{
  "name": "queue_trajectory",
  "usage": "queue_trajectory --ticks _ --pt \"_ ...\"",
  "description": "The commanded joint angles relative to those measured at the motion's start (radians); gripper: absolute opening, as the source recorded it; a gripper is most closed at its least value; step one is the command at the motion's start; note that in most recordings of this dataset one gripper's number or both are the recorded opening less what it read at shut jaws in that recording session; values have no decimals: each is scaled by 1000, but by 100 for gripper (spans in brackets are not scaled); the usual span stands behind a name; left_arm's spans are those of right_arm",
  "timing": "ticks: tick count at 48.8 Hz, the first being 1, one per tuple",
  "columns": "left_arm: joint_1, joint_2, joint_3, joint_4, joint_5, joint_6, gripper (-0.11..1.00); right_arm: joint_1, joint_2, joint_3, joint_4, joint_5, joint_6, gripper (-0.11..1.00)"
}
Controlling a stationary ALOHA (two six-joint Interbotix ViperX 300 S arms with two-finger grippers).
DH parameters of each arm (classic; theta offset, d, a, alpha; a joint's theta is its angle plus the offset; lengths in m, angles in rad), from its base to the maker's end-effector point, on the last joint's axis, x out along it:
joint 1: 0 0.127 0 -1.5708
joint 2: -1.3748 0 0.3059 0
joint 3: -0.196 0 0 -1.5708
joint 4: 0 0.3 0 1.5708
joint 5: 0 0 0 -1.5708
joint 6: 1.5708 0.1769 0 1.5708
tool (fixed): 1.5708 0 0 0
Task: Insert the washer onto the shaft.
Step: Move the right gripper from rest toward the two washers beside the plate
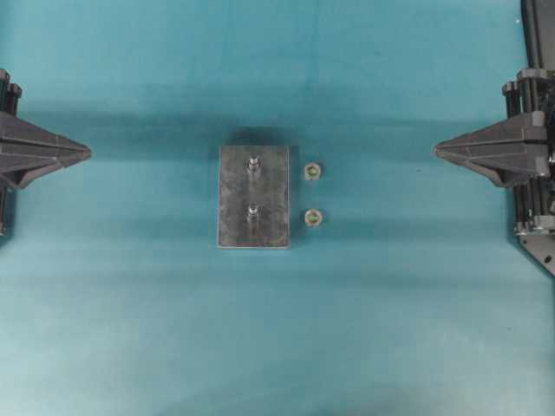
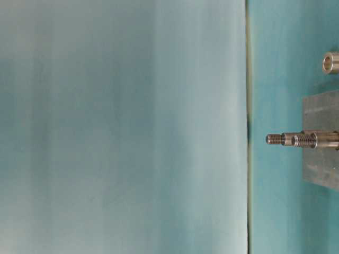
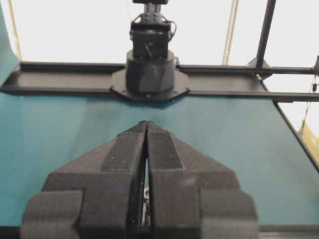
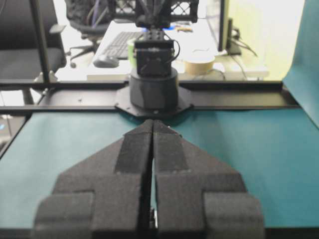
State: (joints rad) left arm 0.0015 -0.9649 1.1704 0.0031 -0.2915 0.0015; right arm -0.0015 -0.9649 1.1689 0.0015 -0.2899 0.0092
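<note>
- Washers lie on the teal table cover (image 1: 130, 329), two of them: the far washer (image 1: 312, 172) and the near washer (image 1: 314, 217), both just beside the right edge of the metal block (image 1: 273, 198) but not touching it.
- On the block stand two upright shafts, the far shaft (image 1: 253, 164) and the near shaft (image 1: 252, 212), in one line along the middle of the block. Both have bare threaded tops, with no washer on them.
- In the table-level view the two shafts overlap each other, and one washer (image 2: 331, 62) lies flat on the cover, apart from the block.
- The left gripper (image 1: 87, 152) waits at the left edge of the table, well apart from the block. Its jaws are pressed together and hold nothing.
- The right gripper (image 1: 436, 152) waits at the right edge, also well apart from the washers. Its jaws are pressed together too, with nothing between them.
- Between the left gripper and the block is only bare cover, and between the right gripper and the block lie only the washers, so nothing stands in the way of the washers or the shafts.
- From the left wrist view the base of the other arm (image 3: 149, 74) is seen behind the closed fingers (image 3: 124, 164).
</note>
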Motion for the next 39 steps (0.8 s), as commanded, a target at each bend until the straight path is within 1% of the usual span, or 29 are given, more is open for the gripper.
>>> queue_trajectory --ticks 1,2,5,8,11,15,21,23,29,34,39 --pt "-3 9 -5 9 -6 -15 0 -8 12 6 3 -6 -2 1" --pt "-3 12 -5 9 -6 -17 0 -12 14 9 11 -2 0 1" --pt "-5 21 -6 9 2 -23 0 -25 20 12 55 44 21 1" --pt "-3 34 -17 9 15 -31 0 -35 26 -8 81 110 44 1" --pt "-3 49 -29 8 41 -40 0 -48 40 -29 81 190 60 1" --pt "-5 84 -54 9 104 -41 0 -64 72 -60 81 307 60 1" --pt "-5 169 -89 9 209 -41 0 -95 172 -110 80 462 61 1" --pt "-5 199 -94 9 229 -41 0 -103 227 -133 80 491 61 1" --pt "-5 298 -98 9 247 -43 0 -112 364 -190 77 525 55 1" --pt "-8 357 -123 9 255 -44 0 -120 462 -227 66 541 57 1" --pt "-8 408 -153 9 278 -44 0 -130 563 -258 66 552 58 1"
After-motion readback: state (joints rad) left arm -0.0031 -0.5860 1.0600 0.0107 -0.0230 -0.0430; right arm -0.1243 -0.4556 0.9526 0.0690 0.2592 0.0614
